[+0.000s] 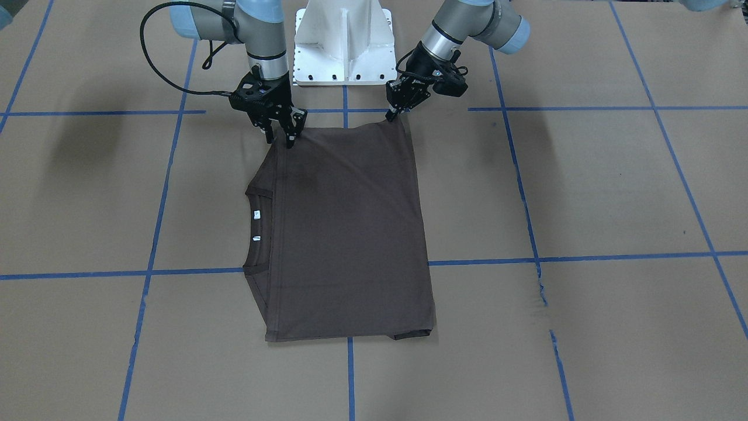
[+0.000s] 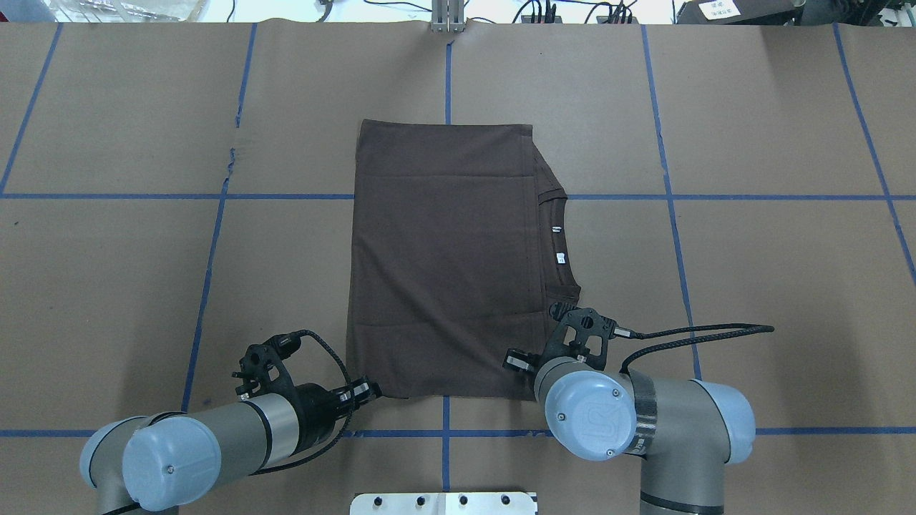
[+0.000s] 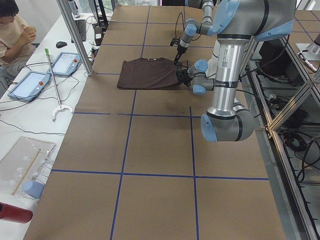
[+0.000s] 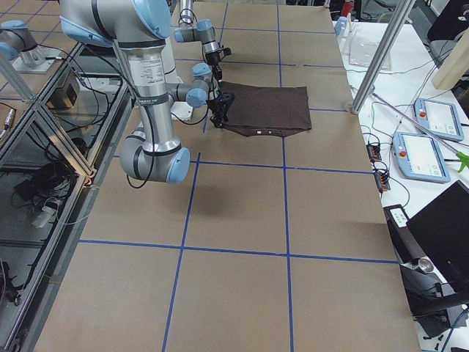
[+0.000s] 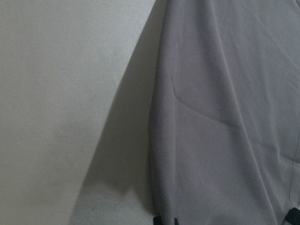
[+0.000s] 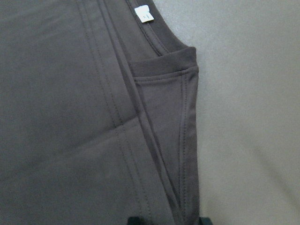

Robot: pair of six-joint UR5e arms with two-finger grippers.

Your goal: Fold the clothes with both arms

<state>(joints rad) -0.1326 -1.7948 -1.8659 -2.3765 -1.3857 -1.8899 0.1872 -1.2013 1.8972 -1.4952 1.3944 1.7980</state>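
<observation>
right end effector (image 6: 168, 220) tips cropped, over t-shirt (image 6: 70, 93)

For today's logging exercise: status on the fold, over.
Right gripper open at T-shirt collar-side corner, robot side. Left gripper at hem-side corner, robot side, grip unclear. T-shirt flat, sleeves folded in. Nothing seen blocking.

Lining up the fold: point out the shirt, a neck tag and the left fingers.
shirt (image 1: 350, 234): front-facing view, middle of its body.
neck tag (image 1: 257, 214): front-facing view, tag's centre.
left fingers (image 1: 394, 112): front-facing view, near the tips.
</observation>
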